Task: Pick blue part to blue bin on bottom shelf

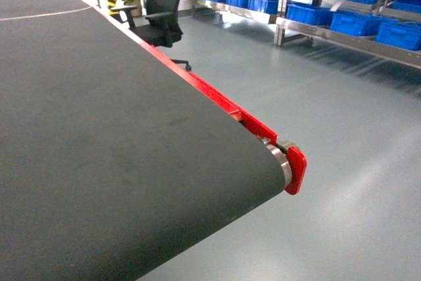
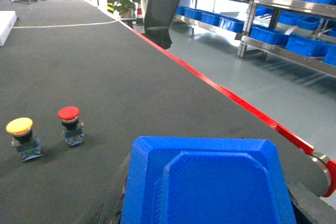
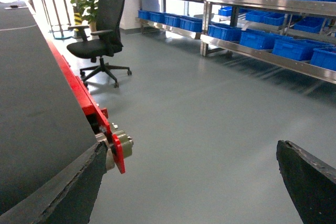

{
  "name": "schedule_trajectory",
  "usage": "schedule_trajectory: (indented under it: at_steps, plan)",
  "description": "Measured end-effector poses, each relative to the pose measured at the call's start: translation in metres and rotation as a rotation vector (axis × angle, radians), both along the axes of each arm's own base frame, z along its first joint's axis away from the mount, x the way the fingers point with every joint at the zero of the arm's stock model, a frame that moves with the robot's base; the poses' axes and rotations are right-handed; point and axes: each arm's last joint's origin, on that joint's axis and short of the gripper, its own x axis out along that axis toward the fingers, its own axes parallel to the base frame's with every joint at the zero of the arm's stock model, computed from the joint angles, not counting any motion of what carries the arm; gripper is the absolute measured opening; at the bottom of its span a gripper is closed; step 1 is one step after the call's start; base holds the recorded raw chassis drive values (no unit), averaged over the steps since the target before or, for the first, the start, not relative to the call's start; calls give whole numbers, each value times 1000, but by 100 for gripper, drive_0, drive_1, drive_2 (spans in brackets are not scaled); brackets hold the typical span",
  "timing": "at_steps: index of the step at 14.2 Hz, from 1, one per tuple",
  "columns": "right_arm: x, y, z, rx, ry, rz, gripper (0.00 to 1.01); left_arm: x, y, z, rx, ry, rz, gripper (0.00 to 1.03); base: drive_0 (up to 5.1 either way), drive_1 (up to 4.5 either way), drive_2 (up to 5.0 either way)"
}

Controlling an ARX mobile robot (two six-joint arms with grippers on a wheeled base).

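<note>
A: Head view? Belt (image 1: 99,136) is ending at a red end cap (image 1: 296,169); bare grey floor (image 1: 342,129) is stretching to the racks (image 1: 348,11); no gripper showing.

B: Left wrist: the glossy blue part (image 2: 210,182) is filling the lower frame, over the belt beside two push buttons (image 2: 69,124); grip, I can't tell.

A: Right wrist: right gripper (image 3: 194,182) is hanging spread wide over the floor, holding nothing.

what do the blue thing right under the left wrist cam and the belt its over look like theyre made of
Blue part: looks like moulded plastic, smooth and slightly glossy, with bevelled corners and a recessed panel. Belt: seemingly rubberised fabric, matte dark grey with a fine woven texture.
</note>
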Motion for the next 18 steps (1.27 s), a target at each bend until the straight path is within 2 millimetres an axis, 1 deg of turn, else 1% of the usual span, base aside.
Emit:
schedule_trajectory:
  at_steps: [18]
  plan:
    - [0, 0, 0, 0, 0, 0, 98, 0, 0, 0, 0, 0, 0, 44, -163, -163, -163]
